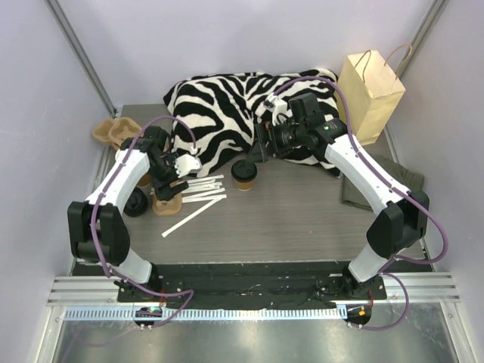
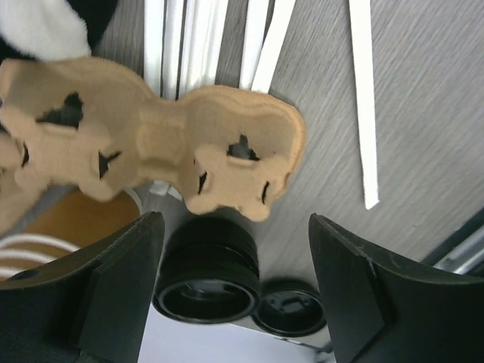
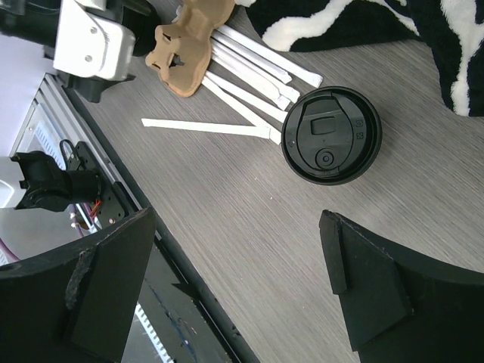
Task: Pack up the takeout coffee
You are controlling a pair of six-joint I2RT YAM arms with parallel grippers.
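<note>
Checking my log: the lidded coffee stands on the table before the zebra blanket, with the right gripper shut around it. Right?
No: the right gripper is open, apart from the takeout coffee, per the right wrist view. The rest is right.

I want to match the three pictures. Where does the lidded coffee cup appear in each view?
Top external: the coffee cup stands mid-table, just right of the white strips.
Left wrist: not in it; the white strips run along the top.
Right wrist: upper right, seen from above, white strips to its left.
Shared landmark: the white strips.
</note>
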